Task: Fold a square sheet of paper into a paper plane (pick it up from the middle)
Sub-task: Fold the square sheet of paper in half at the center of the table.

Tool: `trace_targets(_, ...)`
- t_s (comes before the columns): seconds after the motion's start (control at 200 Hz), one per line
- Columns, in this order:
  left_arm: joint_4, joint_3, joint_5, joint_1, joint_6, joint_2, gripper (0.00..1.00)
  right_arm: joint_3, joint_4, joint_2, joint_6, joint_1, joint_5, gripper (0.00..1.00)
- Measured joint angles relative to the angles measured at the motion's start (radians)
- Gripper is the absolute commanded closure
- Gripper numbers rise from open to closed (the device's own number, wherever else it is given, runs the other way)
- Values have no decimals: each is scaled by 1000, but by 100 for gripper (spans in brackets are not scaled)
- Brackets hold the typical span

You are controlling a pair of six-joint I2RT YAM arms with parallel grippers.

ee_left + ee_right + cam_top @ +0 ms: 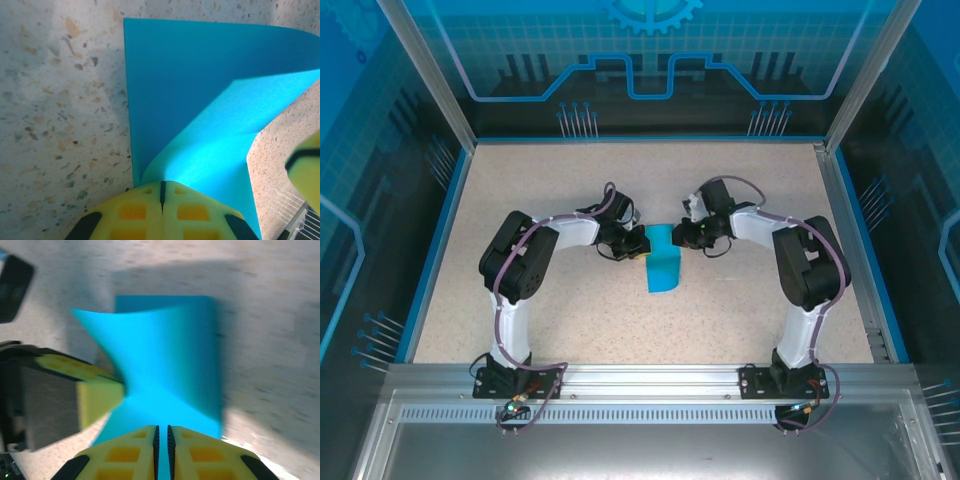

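My left gripper (162, 189) clamps sheet (662, 268) at 10 o'clock, right gripper (162, 435) is still part open at 2; uneven pull may tear it.

- We count one cyan-blue sheet of paper (662, 268), a single piece.
- We count two robot arms: one left arm (520, 262) and one right arm (808, 262).
- We count two claws, one on each arm: the left claw (644, 244) and the right claw (678, 236).
- We count two yellow fingers (132, 214) on each claw, four in all.
- We count one speckled desk (570, 325).
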Motion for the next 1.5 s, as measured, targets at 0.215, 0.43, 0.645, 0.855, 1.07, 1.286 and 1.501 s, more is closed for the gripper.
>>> trace_targets(0.215, 0, 0, 0, 0, 0, 0, 99, 71, 40, 85, 31, 55, -6, 87)
trace_targets(0.43, 0, 0, 0, 0, 0, 0, 99, 71, 41, 134, 46, 33, 9, 88)
trace_targets(0.645, 1, -3, -3, 0, 0, -2, 99, 76, 45, 159, 64, 4, -19, 88)
trace_targets(0.855, 9, -10, -7, -2, -2, -5, 100, 64, 94, 163, 121, -55, -33, 89)
trace_targets(1.07, 9, -9, -8, -2, -1, -5, 100, 68, 122, 159, 163, -75, 18, 90)
trace_targets(1.286, 8, -9, -7, -2, -1, -5, 100, 67, 166, 101, 162, -47, 84, 89)
trace_targets(1.501, 8, -9, -7, -2, -1, -5, 100, 106, 180, 134, 162, 3, 50, 90)
